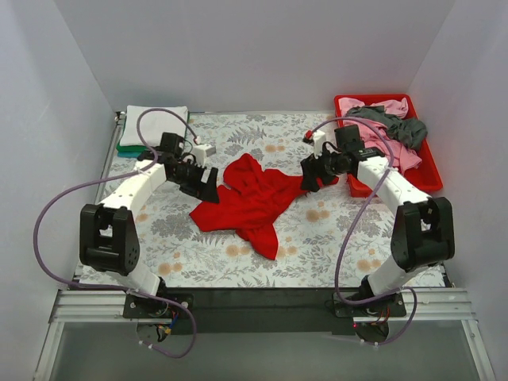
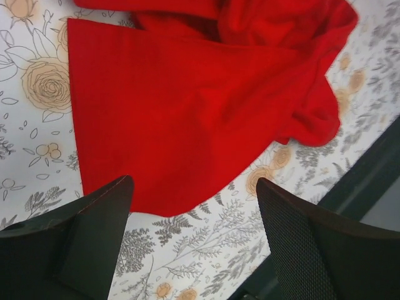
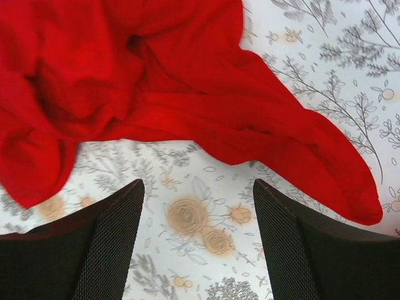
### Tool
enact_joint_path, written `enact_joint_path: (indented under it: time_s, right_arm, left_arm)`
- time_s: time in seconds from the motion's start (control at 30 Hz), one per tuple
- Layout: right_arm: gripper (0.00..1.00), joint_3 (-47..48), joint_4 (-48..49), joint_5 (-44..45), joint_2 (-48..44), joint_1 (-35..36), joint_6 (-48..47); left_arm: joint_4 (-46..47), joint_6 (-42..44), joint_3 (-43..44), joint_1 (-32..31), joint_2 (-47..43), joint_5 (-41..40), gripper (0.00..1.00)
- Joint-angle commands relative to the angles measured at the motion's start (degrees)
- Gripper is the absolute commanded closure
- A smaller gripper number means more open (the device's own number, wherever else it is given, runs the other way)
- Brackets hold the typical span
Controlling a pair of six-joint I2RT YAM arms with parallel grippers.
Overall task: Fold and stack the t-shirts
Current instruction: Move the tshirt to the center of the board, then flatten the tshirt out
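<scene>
A large bright red t-shirt lies crumpled in the middle of the flowered table cloth. My left gripper is open and empty just left of the shirt; in the left wrist view the red cloth lies ahead of the open fingers. My right gripper is open and empty at the shirt's right edge; the right wrist view shows the red cloth just beyond its fingers. Pink and dark grey t-shirts lie heaped in the red tray. Folded white and green shirts are stacked at the back left.
White walls close in the table at the back and both sides. A black bar runs along the near edge by the arm bases. Purple cables loop off both arms.
</scene>
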Motion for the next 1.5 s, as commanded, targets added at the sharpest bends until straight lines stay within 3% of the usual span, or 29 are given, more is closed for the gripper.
enact_joint_path:
  time_s: [0.0,0.17,0.3,0.47,0.57,0.63,0.67,0.7,0.73,0.8,0.87,1.03,1.17,1.33,1.4,1.47]
  right_arm:
    - [0.24,-0.6,4.8,7.7,3.5,0.6,-0.2]
    - [0.23,-1.5,8.8,14.5,7.8,1.3,-0.6]
    - [0.21,-1.9,9.8,15.2,9.7,1.4,-1.8]
    - [0.21,-1.7,10.6,17.5,12.0,2.0,-2.7]
    - [0.23,-2.1,10.9,18.6,13.1,2.3,-3.4]
    - [0.28,-2.9,11.1,19.4,13.5,2.4,-3.9]
    - [0.37,-3.2,11.2,20.4,13.7,2.4,-4.0]
    - [0.42,-3.3,11.2,21.1,14.0,2.3,-4.3]
    - [0.47,-3.3,11.4,22.1,14.2,2.3,-4.6]
    - [0.70,-3.0,11.3,24.8,15.3,2.3,-5.3]
    - [0.98,-3.0,11.3,26.7,15.5,2.0,-6.2]
    - [0.99,-6.0,10.5,25.6,9.7,-1.1,-9.2]
    - [0.99,-5.1,9.0,25.3,7.9,-1.4,-10.8]
    - [0.99,-3.3,7.0,26.2,7.7,-2.3,-12.3]
    - [0.99,-6.4,5.5,24.2,4.7,-2.6,-14.8]
    - [0.99,-10.4,3.3,22.1,0.4,-2.6,-17.0]
  left_arm:
    - [6.3,1.1,-2.3,-2.1,1.1,-8.6,0.21]
    - [11.6,0.3,-1.9,-3.9,5.8,-16.1,0.16]
    - [13.1,0.4,-0.8,-5.2,9.1,-18.8,0.13]
    - [15.5,-0.2,-2.7,-7.8,12.4,-22.3,0.14]
    - [16.7,-0.2,-3.9,-9.1,13.4,-26.2,0.21]
    - [17.0,-0.5,-4.1,-9.1,13.8,-28.5,0.35]
    - [17.0,-0.6,-4.1,-9.1,14.0,-29.4,0.42]
    - [17.2,-0.7,-4.3,-9.0,13.9,-30.6,0.62]
    - [17.1,-0.7,-4.1,-8.7,13.7,-30.9,0.74]
    - [15.5,-2.2,-1.9,-7.5,12.9,-30.0,1.00]
    - [11.7,-3.0,0.9,-3.7,11.9,-26.2,1.00]
    - [6.6,-2.4,5.5,12.5,6.0,-20.9,1.00]
    - [7.1,1.4,-1.5,17.9,1.7,-24.8,1.00]
    - [11.6,-5.7,-0.9,28.3,3.1,-30.0,1.00]
    - [11.6,-7.1,2.1,33.4,4.3,-22.9,1.00]
    - [10.7,-6.0,3.6,33.6,4.1,-16.7,1.00]
